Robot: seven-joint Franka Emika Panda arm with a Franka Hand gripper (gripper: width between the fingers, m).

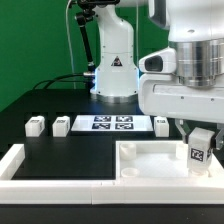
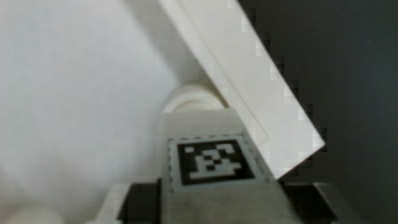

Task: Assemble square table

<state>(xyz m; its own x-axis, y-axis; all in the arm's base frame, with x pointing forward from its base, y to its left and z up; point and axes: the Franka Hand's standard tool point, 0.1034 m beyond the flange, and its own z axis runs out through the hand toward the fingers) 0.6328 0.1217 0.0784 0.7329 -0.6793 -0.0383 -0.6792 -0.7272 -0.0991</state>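
Black table (image 1: 50, 105), tabletop (image 1: 150, 162) cropped, leg (image 1: 200, 150) between jaws, contact unclear

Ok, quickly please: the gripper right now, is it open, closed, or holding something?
Gripper: closed on a white table leg, one finger against each side of it.

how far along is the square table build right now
Done: no leg looks finished yet. In hand: the hand brackets one short white tagged leg, upright at a corner of the white plastic square tabletop; whether it is seated is unclear. Left: three other short white legs lie loose on the black table.
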